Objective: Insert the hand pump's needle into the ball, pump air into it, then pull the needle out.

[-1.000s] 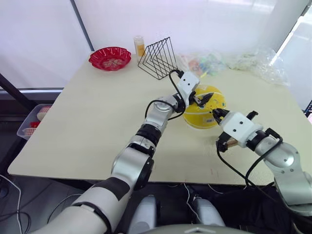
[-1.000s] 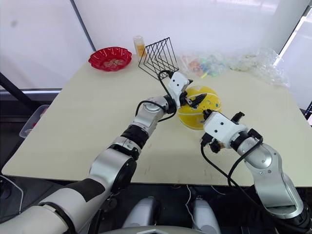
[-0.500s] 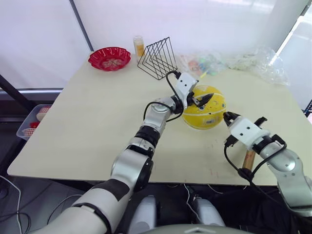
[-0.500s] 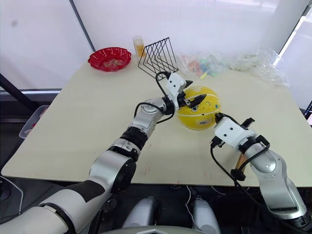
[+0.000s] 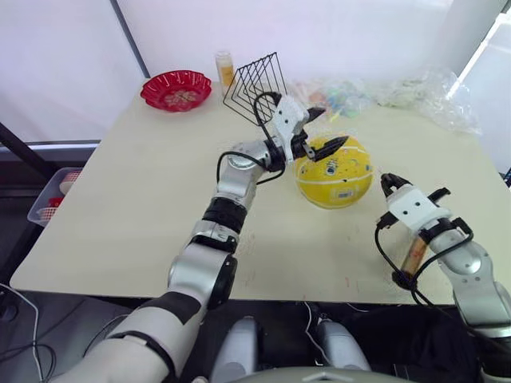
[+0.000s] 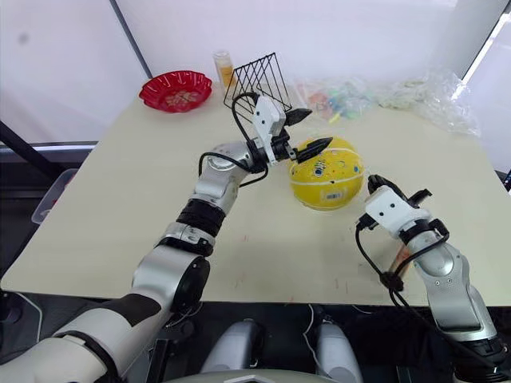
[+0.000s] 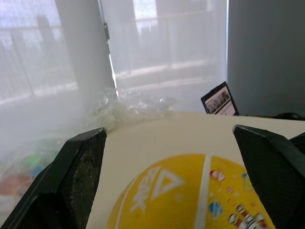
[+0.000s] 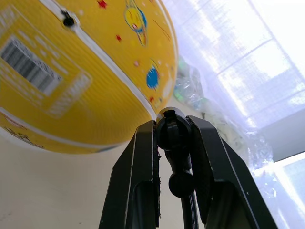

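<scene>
My left gripper [image 6: 299, 132] had lifted off the yellow ball [image 6: 328, 173] since half a second earlier; then its fingers lay against the ball's upper left side, now they hung just above and beside it, jaws spread wide and empty, the ball showing between them in the left wrist view. My right gripper [image 5: 389, 183] had drawn back from the ball toward the right edge of the worktop [image 5: 136, 183], and now stood apart from the ball's right side. Its jaws were narrow, pinched on a small black fitting [image 8: 174, 136] with a thin black hose running down from it; the needle itself I could not make out, probably hidden between my fingers [image 8: 138, 171]. The hand pump [image 5: 413, 255], its gold-bronze barrel partly behind my right forearm, hung from my right gripper above the worktop. The ball rested about where it had been, its valve hole [image 8: 69, 21] facing my right jaws.
</scene>
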